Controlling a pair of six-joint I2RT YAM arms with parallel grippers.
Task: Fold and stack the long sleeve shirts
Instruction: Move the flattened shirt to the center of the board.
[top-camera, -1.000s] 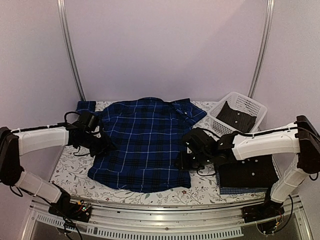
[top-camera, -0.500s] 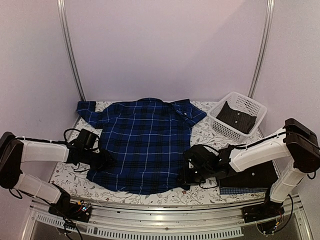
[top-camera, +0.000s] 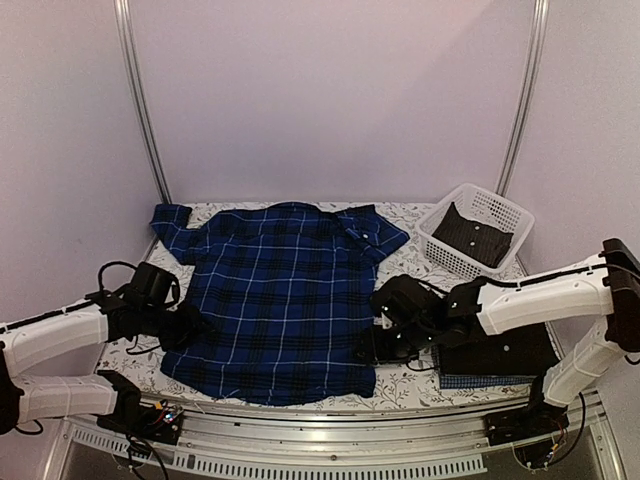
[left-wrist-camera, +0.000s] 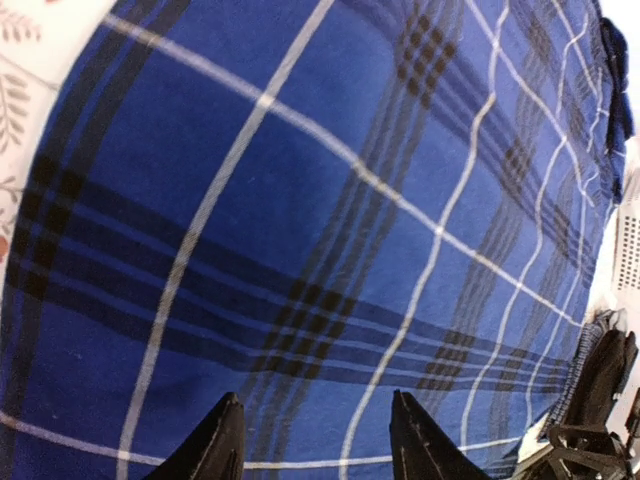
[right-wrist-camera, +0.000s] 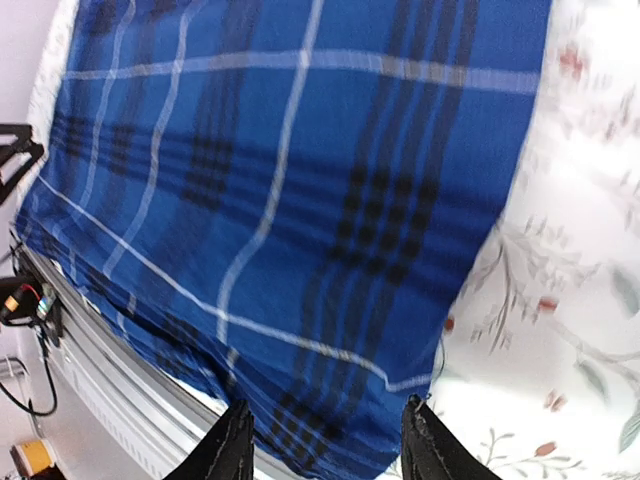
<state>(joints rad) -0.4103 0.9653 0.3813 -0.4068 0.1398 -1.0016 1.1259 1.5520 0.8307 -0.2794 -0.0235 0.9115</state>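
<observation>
The dark blue plaid shirt lies spread flat on the table, collar at the far side and hem near the front edge. My left gripper is open at its lower left edge, and in the left wrist view its fingers stand apart over the plaid cloth. My right gripper is open at the lower right hem corner, and in the right wrist view its fingers straddle the corner. A folded black shirt lies on a folded blue check shirt at the front right.
A white lattice basket at the back right holds another dark garment. The metal front rail runs just below the shirt's hem. The plaid shirt's left sleeve reaches to the far left corner. The tablecloth is floral.
Both arms have drawn back toward the near edge. The plaid shirt has slid nearer and now lies flatter, with its hem closer to the front rail and the left sleeve stretched out.
</observation>
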